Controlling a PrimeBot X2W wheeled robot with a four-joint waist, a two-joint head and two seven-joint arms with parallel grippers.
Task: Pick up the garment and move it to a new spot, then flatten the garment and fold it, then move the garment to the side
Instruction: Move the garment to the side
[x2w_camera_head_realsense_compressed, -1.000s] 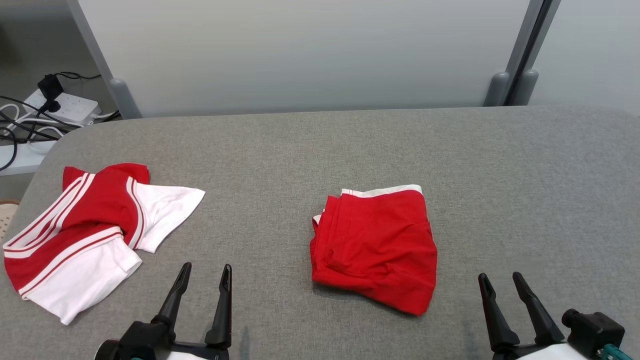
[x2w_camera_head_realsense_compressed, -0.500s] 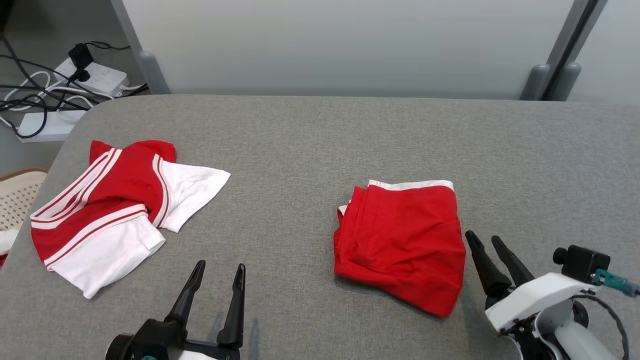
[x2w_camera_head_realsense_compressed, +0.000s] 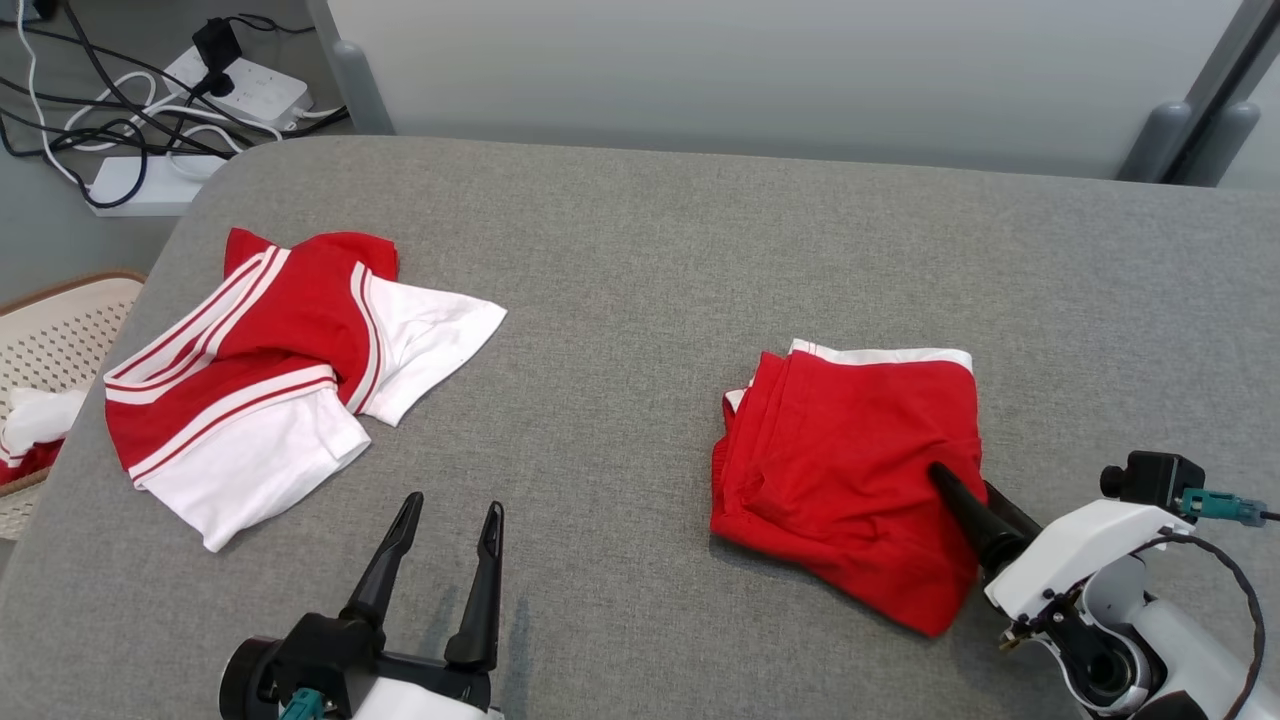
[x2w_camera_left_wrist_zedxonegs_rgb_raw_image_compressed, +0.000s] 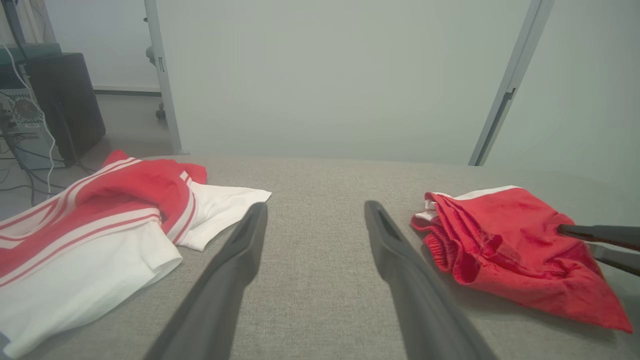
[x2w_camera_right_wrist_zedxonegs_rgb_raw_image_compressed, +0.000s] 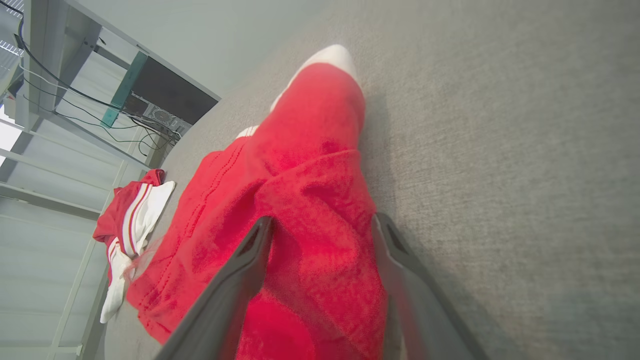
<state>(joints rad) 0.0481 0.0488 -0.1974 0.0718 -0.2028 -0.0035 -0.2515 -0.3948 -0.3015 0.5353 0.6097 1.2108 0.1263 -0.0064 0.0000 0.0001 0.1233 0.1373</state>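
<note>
**A:** We've got the folded red garment (x2w_camera_head_realsense_compressed: 840, 460) lying flat on the grey worktop (x2w_camera_head_realsense_compressed: 640, 250), right of centre, with its white waistband along the far edge.

**B:** And our right end effector (x2w_camera_head_realsense_compressed: 962, 482) is in at the garment's right side, fingers spread wide, nothing clamped.

**A:** From the right wrist view we see one finger over the red cloth and the other at the garment's edge, next to bare worktop. A raised fold sits between them.

**B:** So it's released, not pinching. Whether the tips touch the cloth, we can't tell.

**A:** Over on the left, our left end effector (x2w_camera_head_realsense_compressed: 453, 503) hovers above bare worktop, fingers apart too, holding nothing.

**B:** That one's well apart from the red garment. Beyond it, the rumpled red-and-white garment (x2w_camera_head_realsense_compressed: 260, 370) lies near the worktop's left edge.
</note>
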